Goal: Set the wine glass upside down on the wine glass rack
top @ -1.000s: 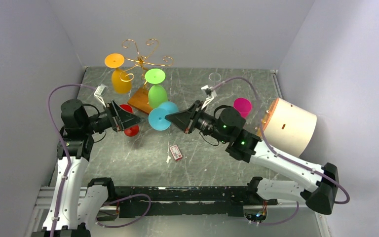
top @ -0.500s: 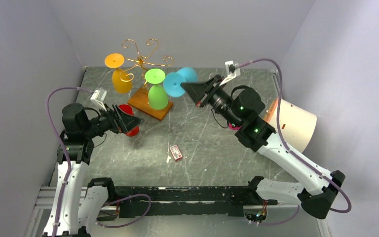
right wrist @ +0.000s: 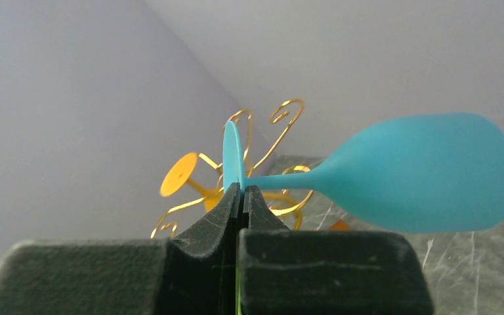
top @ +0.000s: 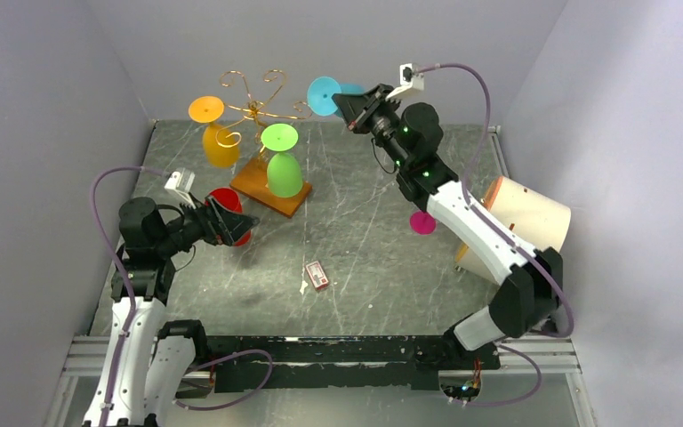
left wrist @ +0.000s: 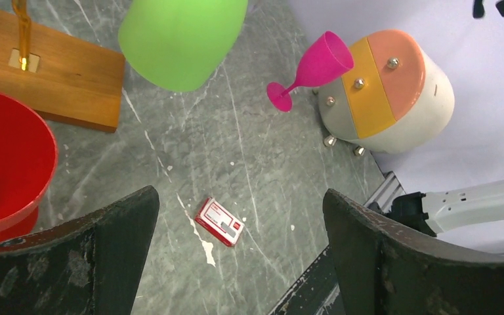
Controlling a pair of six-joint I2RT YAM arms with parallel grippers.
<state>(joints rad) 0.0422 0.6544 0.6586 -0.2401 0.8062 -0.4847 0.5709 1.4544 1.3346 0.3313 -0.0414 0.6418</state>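
At the far left the left gripper (top: 236, 222) hung well above the table (top: 365, 258) with its fingers (left wrist: 72, 262) spread wide and nothing between them; a red glass (top: 222, 199) stood just beside it, outside the gap. Behind that, an orange glass (top: 217, 142) hung upside down from the left side of the rack (top: 253, 108), whose gold wire arms rose from a wooden base (left wrist: 59, 79). A green glass (top: 283, 173) hung the same way in front of the stem. Nearer the arms, a small red and white card (top: 317, 274) lay flat on the table. The blue wine glass (top: 324, 95) was up in the air just right of the rack's curled arms, lying on its side and not yet hung. The right gripper (top: 353, 105) was closed tight on the edge of its foot, stem level and bowl pointing away. Farther right a pink glass (top: 422, 222) stood near a white drum (top: 529, 218) lying on its side.
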